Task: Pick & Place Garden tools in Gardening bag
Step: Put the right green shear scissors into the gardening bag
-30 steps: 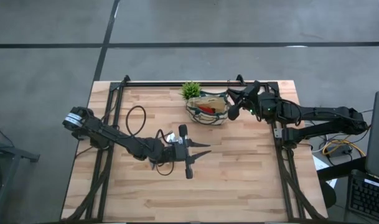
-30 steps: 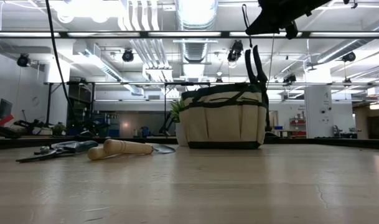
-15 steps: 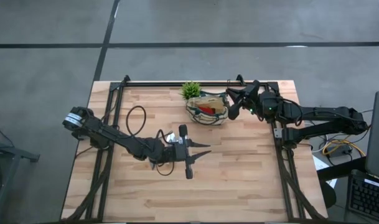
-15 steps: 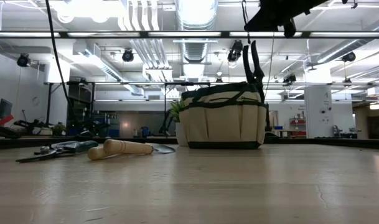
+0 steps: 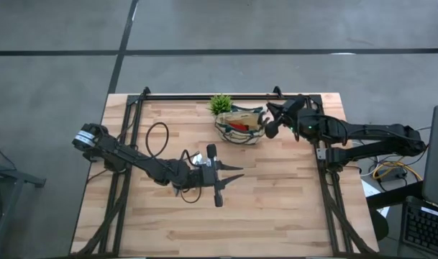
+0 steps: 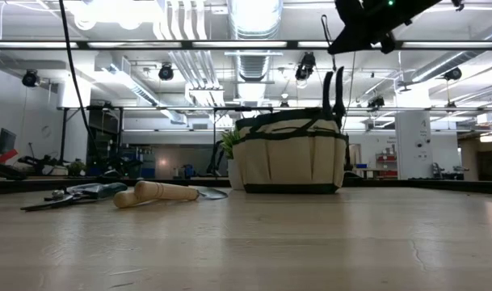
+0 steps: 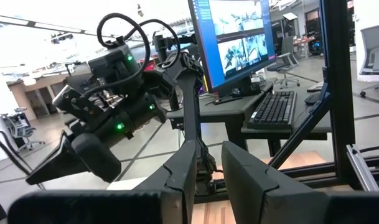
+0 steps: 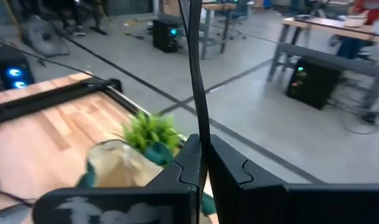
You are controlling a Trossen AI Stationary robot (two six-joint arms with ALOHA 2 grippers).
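Note:
The beige gardening bag (image 5: pixel 239 124) (image 6: pixel 290 158) with dark green trim stands at the far middle of the table, with a red lump (image 5: pixel 236 127) inside. My right gripper (image 5: pixel 270 126) (image 6: pixel 367 24) is above the bag's right end, shut on a dark tool whose two dark handles (image 6: pixel 334 89) stand up out of the bag. A wooden-handled trowel (image 6: pixel 161 192) and shears (image 6: pixel 68 194) lie flat on the table. My left gripper (image 5: pixel 213 174) (image 7: pixel 209 155) is over them, raised, open by a narrow gap and empty. My right gripper pinches a thin dark strip (image 8: pixel 197 118) between its two fingers; the strip runs on past the fingertips. The fingers slant down from the table's right. The tool's two handles stand upright below the gripper, and the bag's wall hides its lower end.
A small green leafy plant (image 5: pixel 220 104) (image 8: pixel 152 134) stands right behind the bag's left end. A black frame rail (image 5: pixel 204 96) runs along the table's far edge. Bare wood lies at the table's near side and right of the tools.
My right gripper has shifted a little toward the table's right edge above the bag. The dark tool, tilted a second ago, now stands upright, and its handles show lower above the bag's rim. The left arm has kept still.

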